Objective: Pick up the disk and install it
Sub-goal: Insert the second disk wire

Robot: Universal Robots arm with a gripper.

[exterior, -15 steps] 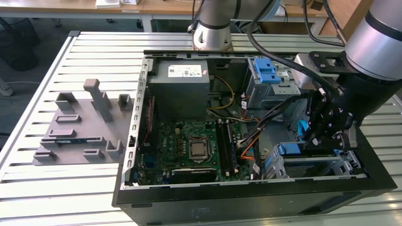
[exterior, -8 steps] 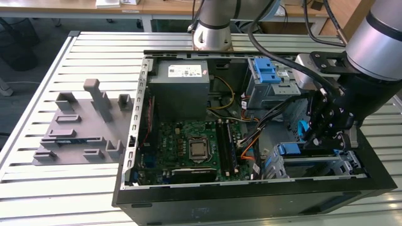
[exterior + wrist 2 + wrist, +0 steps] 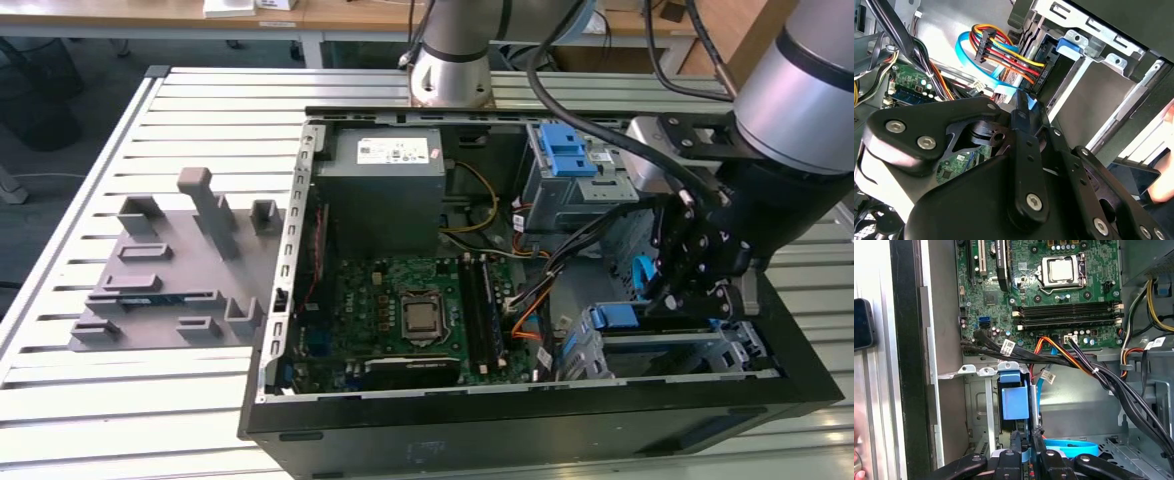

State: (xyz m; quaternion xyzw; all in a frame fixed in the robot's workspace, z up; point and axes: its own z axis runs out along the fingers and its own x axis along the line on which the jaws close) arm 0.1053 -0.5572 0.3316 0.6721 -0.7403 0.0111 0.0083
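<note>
Open black tower PC case (image 3: 534,425) lies on its side on a slatted metal desk (image 3: 107,400), seen from above in the exterior view. Inside are a green motherboard (image 3: 400,300) w/ a bare CPU in its socket and a grey boxy power supply (image 3: 387,180). The supply carries a white sticker, print too small to make out. A metal drive cage w/ two blue tabs (image 3: 567,160) sits at the far corner. On the desk toward the exterior view's left is a grey plastic fixture w/ upright posts (image 3: 160,270).

The black robot gripper (image 3: 694,285) reaches down into the case's near corner on the exterior view's right, over a lower metal bay w/ a square blue tab (image 3: 617,318).

In the first wrist view the jaws stand nearly together, clamped on a thin blue plastic edge. This seems to be a rail of the disk (image 3: 1026,456), held on edge just beside that blue tab. The disk's silver body and label are hidden by the gripper. In the second wrist view a blue tip pokes out past the fingers (image 3: 1024,130), near a red, orange & yellow cable bundle (image 3: 1004,55). White cable tags show on the wiring, text unreadable.

A person's fingertips (image 3: 1164,175) are cut off at the frame edge.
</note>
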